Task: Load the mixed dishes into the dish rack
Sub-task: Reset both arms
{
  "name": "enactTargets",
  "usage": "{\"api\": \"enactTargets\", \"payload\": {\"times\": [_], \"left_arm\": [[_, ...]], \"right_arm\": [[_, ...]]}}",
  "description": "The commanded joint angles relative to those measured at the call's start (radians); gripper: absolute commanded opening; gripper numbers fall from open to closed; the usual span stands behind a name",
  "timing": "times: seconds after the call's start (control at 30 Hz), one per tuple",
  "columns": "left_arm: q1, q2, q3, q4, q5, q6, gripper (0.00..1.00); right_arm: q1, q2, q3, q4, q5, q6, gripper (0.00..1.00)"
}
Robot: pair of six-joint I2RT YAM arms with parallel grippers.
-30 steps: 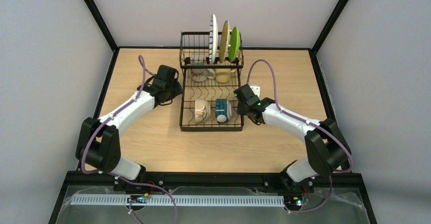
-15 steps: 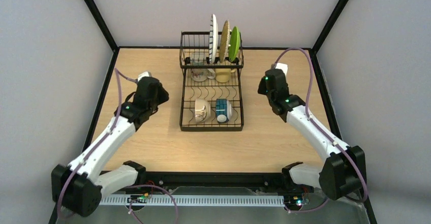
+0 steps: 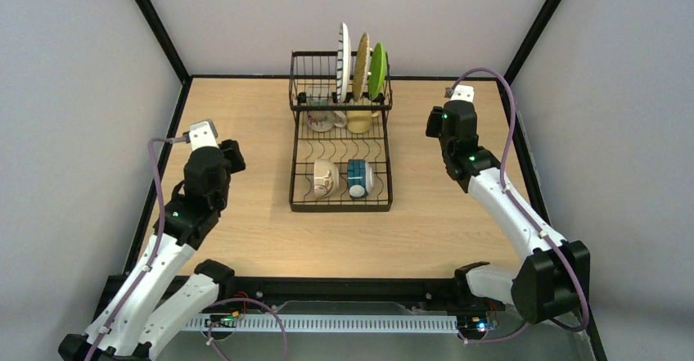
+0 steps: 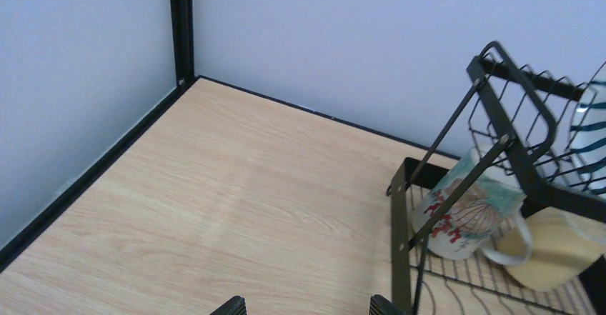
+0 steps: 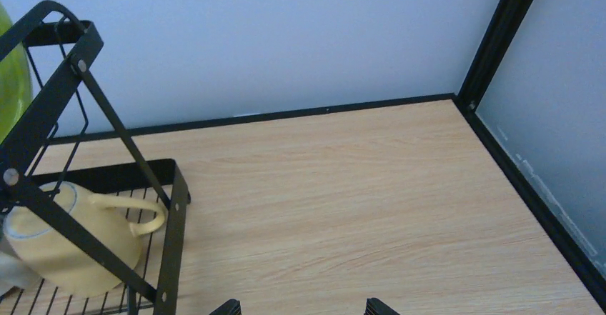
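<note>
The black wire dish rack (image 3: 340,206) stands mid-table. Three plates stand upright in its raised back section: white striped (image 3: 344,62), tan (image 3: 361,66) and lime green (image 3: 377,70). Below them on the rack floor lie the printed white mug (image 3: 321,118) and the pale yellow mug (image 3: 358,121). The cream mug (image 3: 325,178) and the blue-patterned mug (image 3: 358,178) lie at the front. My left gripper (image 3: 227,155) hangs open and empty left of the rack, over bare wood (image 4: 307,306). My right gripper (image 3: 439,120) is open and empty right of the rack (image 5: 300,306).
Black frame posts and grey walls close in the table on three sides. The left wrist view shows the rack's corner (image 4: 399,236) close on the right, with the printed mug (image 4: 468,211) behind it. The right wrist view shows the rack's side (image 5: 171,243) and yellow mug (image 5: 64,247) on the left.
Both arms have swung away from the rack, the left out toward the left, the right out toward the far right. The right gripper has opened wide.
</note>
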Motion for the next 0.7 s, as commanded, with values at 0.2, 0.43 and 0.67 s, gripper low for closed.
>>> {"api": "enactTargets", "payload": {"times": [0.2,0.43,0.67], "left_arm": [[0.003,0.022,-0.025,0.045,-0.057,0.096,0.99],[0.003,0.033,-0.02,0.052,-0.064,0.099,0.99],[0.003,0.035,-0.019,0.06,-0.064,0.095,0.99]], "right_arm": [[-0.001,-0.033,-0.014,0.049,0.062,-0.045,1.0],[-0.001,-0.029,0.003,0.047,0.048,-0.043,1.0],[0.0,-0.032,0.017,0.034,0.061,-0.027,1.0]]}}
